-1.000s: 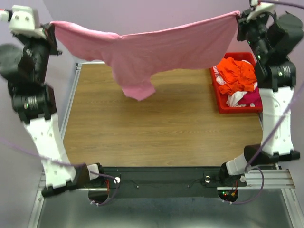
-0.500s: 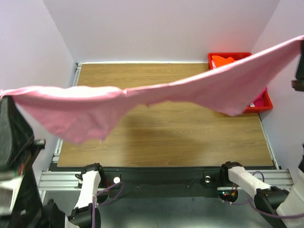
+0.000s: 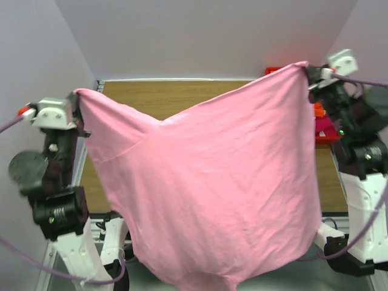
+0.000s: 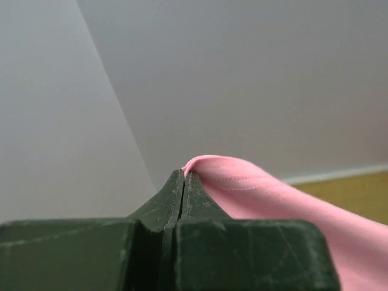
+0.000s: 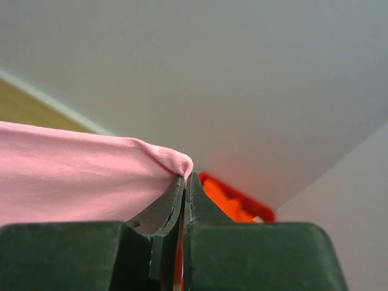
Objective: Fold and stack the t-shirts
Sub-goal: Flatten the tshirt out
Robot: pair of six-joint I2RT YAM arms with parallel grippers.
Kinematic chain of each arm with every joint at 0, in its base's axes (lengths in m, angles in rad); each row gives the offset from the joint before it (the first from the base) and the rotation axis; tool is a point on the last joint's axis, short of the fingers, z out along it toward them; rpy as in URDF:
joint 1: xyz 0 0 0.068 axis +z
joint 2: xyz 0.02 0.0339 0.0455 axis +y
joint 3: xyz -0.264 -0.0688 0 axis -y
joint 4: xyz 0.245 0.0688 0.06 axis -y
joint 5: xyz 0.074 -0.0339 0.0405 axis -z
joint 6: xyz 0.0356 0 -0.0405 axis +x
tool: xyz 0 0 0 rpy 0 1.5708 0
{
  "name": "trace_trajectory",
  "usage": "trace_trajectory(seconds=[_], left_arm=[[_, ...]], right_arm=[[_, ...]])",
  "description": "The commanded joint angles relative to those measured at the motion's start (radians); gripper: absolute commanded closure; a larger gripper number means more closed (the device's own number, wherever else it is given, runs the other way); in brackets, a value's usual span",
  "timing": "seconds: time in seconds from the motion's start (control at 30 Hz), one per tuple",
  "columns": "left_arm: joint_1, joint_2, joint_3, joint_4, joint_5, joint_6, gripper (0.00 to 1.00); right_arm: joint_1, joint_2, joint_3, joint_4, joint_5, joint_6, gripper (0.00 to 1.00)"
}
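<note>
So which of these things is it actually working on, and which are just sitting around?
Part of the job:
pink t-shirt, held up between the left end effector and the right end effector
orange t-shirt and magenta t-shirt, mostly hidden behind the pink one

Just there:
red bin
wooden table

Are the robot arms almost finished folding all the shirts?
Not nearly. No folded shirt shows anywhere. Right now the left gripper and right gripper each pinch a corner of the pink t-shirt, holding it spread in the air above the table. It needs laying down and folding, and more clothes wait in the red bin.
</note>
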Motion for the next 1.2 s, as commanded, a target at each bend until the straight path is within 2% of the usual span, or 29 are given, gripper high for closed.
trace_trajectory(seconds=[0.0,0.03,0.1,0.13,0.23,0.33,0.5,0.63,0.8,1.0,1.1,1.13,1.17], left_arm=[[0.005,-0.021,-0.212,0.044,0.111,0.055,1.00],[0.005,-0.033,-0.326,0.074,0.132,0.071,1.00],[0.006,-0.045,-0.442,0.108,0.141,0.097,1.00],[0.006,-0.053,-0.552,0.151,0.138,0.111,1.00],[0.005,-0.041,-0.732,0.221,0.103,0.158,1.00],[0.005,0.057,-0.847,0.344,0.045,0.186,1.00],[0.005,0.237,-0.897,0.456,-0.032,0.200,1.00],[0.003,0.395,-0.855,0.510,-0.023,0.194,1.00],[0.003,0.637,-0.688,0.536,-0.030,0.180,1.00],[0.005,0.921,-0.403,0.510,-0.007,0.177,1.00],[0.003,1.091,-0.213,0.438,0.013,0.174,1.00],[0.005,1.130,-0.170,0.415,0.029,0.175,0.96],[0.006,1.201,-0.085,0.369,0.031,0.180,0.81]], right_arm=[[-0.006,0.023,-0.188,0.063,-0.103,0.007,0.99],[-0.006,0.028,-0.271,0.081,-0.115,0.010,0.99],[-0.006,0.051,-0.340,0.130,-0.158,0.012,0.99],[-0.006,0.064,-0.379,0.150,-0.167,0.019,0.99],[-0.003,0.132,-0.494,0.233,-0.200,0.013,0.99],[0.004,0.236,-0.548,0.297,-0.203,0.009,0.99],[0.010,0.393,-0.551,0.371,-0.192,0.028,0.99],[0.019,0.512,-0.503,0.379,-0.171,0.025,0.99],[0.033,0.681,-0.392,0.393,-0.103,0.045,0.99],[0.033,0.870,-0.197,0.400,-0.002,0.099,0.99],[0.034,0.977,-0.129,0.400,0.039,0.117,0.99],[0.036,1.000,-0.109,0.400,0.084,0.124,0.94],[0.043,1.047,-0.062,0.378,0.107,0.124,0.88]])
